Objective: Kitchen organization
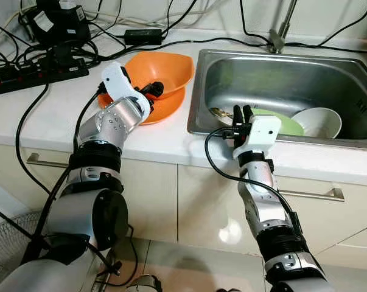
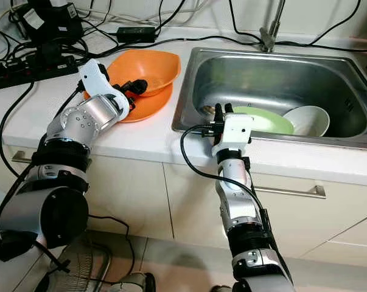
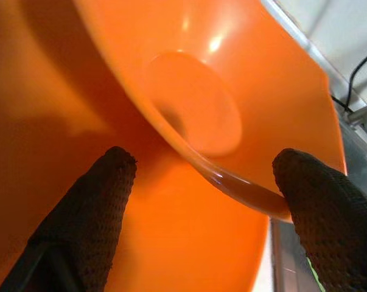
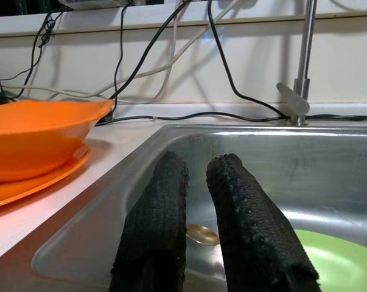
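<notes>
The left end effector was spread open astride the rim of the glossy orange plastic bowl, which sat on a flat orange plate on the white worktop. The right end effector, fingers nearly together and empty, hovered at the stainless sink, where a green plate and white bowl waited. By my judgement, most sorting remained.

Even, bright indoor light falls from above, sharp in both eye views. Glare spots shine on the cabinet door and inside the orange bowl. The near black fingers look soft, slightly out of focus.
</notes>
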